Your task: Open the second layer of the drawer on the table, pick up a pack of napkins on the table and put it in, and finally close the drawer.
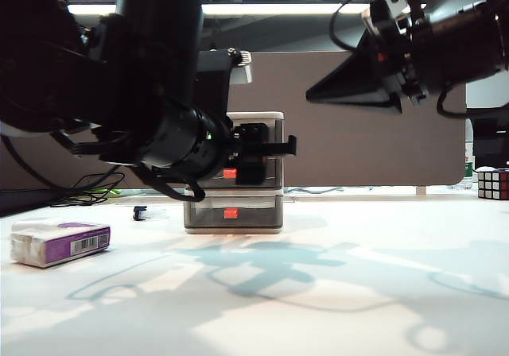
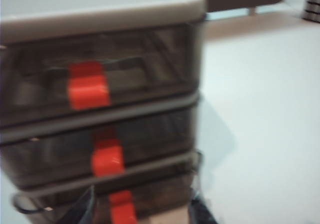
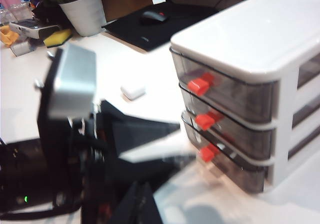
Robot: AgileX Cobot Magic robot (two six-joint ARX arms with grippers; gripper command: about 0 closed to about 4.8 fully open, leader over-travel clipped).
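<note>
On the white counter (image 1: 334, 292), toward the back at centre, stands the drawer (image 1: 262, 118), a three-tier unit with smoky-grey drawers and red-orange handles; all three look shut or nearly so, bottom one maybe slightly out in the right wrist view, can't be sure. The second layer (image 2: 100, 144) sits in the middle, its handle (image 3: 204, 120) between the top handle (image 3: 199, 86) and bottom handle (image 1: 231, 213). Left claw (image 1: 274, 145) is right in front of the unit at about middle-drawer height, fingers parted partway, nothing seen held; left wrist view is blurred, with only the finger tips (image 2: 85, 206) showing low at the bottom drawer. Right claw (image 1: 318, 95) hangs high above the counter on the right side, pointing toward the unit, well apart from it; it is shut, holding nothing. The pack of napkins (image 1: 60, 242), purple and white with barcode label, lies flat near the left counter edge, well apart from the unit and both claws. Small white rounded case (image 3: 133, 90) lies on the counter beside the unit. A cube puzzle (image 1: 493, 184) sits far right at the back
</note>
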